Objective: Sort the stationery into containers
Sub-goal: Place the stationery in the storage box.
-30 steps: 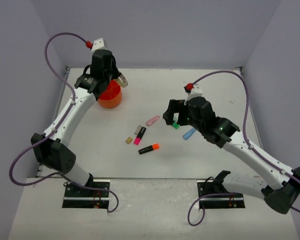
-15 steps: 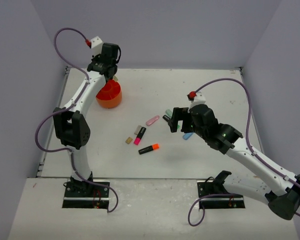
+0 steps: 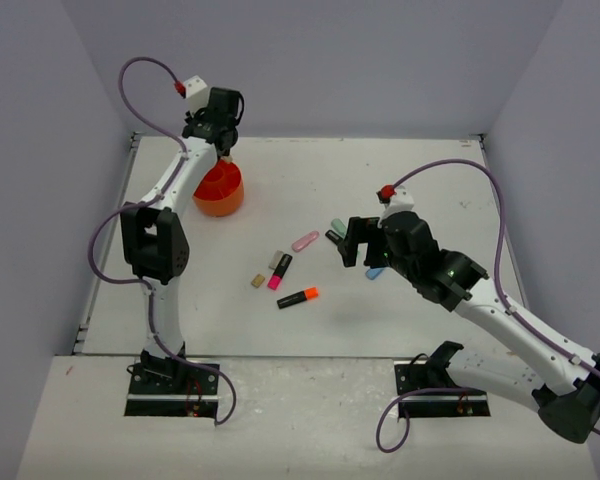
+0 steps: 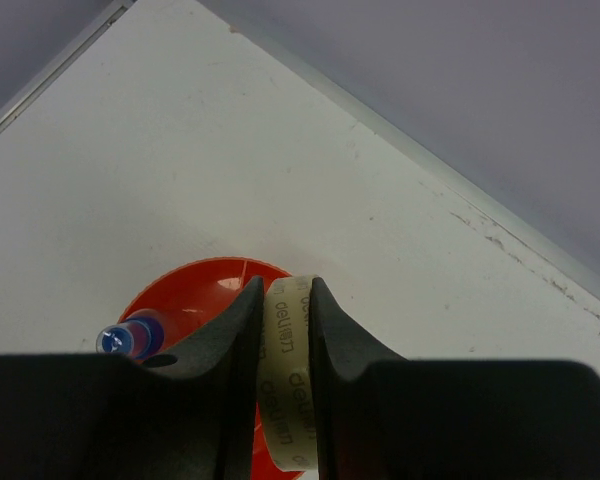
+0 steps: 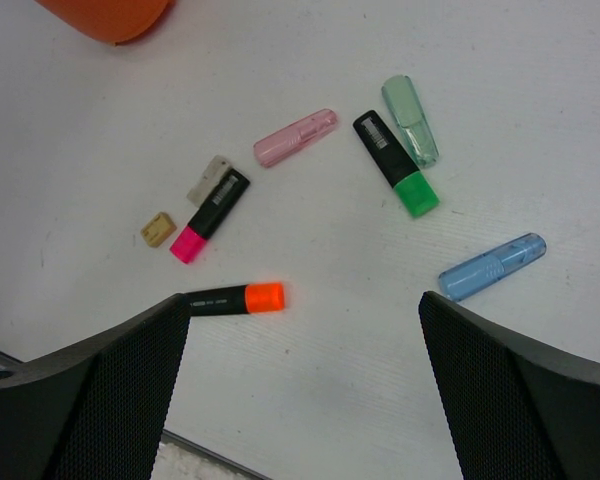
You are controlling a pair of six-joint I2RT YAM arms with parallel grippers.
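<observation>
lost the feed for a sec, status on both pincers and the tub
Left pincer shut on tape ring over orange tub. Right pincer open, empty, above green highlighter. Nothing in the way.

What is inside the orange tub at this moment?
A blue-capped tube shows inside the tub. The left gripper, shut on a tan tape ring over it, covers most of the inside, so the rest cannot be seen.

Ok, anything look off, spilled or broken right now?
Nothing stands out. The tape roll is gripped edge-on between the left fingers over the orange tub, a blue-capped tube stands inside it, and the remaining pieces lie loose on the table.
</observation>
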